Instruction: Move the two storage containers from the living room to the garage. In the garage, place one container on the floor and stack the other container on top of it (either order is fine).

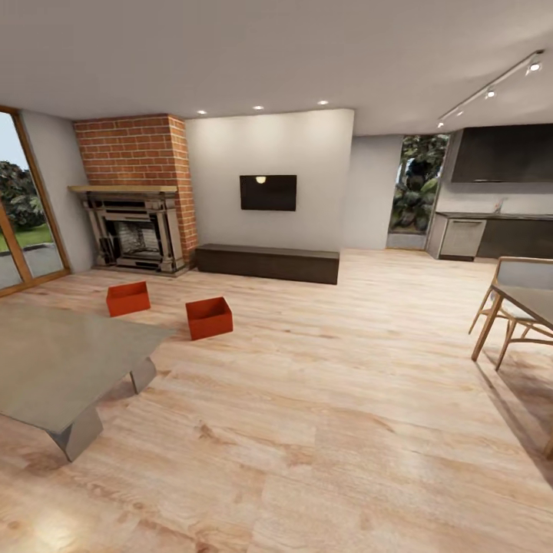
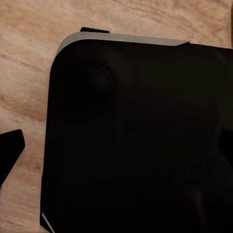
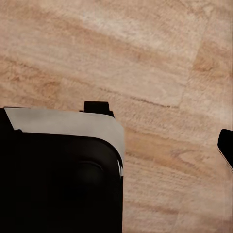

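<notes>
I am in the living room, and the two storage containers stand on its light wood-plank floor, well ahead of me and to the left. One orange-red open-top bin (image 1: 128, 299) sits nearer the brick fireplace (image 1: 138, 230). The other bin (image 1: 209, 318) lies to its right and slightly closer to me. The two bins are apart and nothing is in them. In the left wrist view a dark fingertip (image 2: 9, 153) shows at the edge beside my black base (image 2: 136, 136). The right wrist view has another dark fingertip (image 3: 227, 145) over the planks. The garage is out of view.
A grey coffee table (image 1: 54, 361) stands at the near left, just in front of the bins. A low dark cabinet (image 1: 267, 263) runs along the back wall. A dining table and chair (image 1: 522, 303) are at the right, and glass doors (image 1: 19, 223) at the far left.
</notes>
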Motion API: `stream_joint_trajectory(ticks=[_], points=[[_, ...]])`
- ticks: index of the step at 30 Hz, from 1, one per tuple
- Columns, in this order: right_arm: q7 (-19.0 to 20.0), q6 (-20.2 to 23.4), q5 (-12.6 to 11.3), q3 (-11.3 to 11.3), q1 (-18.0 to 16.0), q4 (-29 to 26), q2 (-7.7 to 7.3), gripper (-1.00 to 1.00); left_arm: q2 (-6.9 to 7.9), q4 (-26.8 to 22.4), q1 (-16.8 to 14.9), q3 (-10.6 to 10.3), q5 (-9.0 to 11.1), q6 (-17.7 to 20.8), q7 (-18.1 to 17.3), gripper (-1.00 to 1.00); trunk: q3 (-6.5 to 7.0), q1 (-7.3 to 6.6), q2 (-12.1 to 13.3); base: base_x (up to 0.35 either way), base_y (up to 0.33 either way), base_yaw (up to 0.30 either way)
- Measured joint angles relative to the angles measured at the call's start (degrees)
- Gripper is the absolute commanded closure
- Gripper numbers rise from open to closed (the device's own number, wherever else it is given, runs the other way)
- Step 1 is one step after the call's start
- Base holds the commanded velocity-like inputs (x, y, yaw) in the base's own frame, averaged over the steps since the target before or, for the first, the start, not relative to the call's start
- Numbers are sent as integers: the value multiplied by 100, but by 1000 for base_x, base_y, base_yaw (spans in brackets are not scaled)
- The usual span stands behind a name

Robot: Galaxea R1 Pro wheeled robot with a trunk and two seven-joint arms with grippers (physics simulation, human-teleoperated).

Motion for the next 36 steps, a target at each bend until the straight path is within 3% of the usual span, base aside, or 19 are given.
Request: stream_joint_trajectory(ticks=[36], points=[[0,18,14,4,0,-1,10,-100,0,0,0,-7,-19,0,-1,-100,0,0,0,322,0,0]])
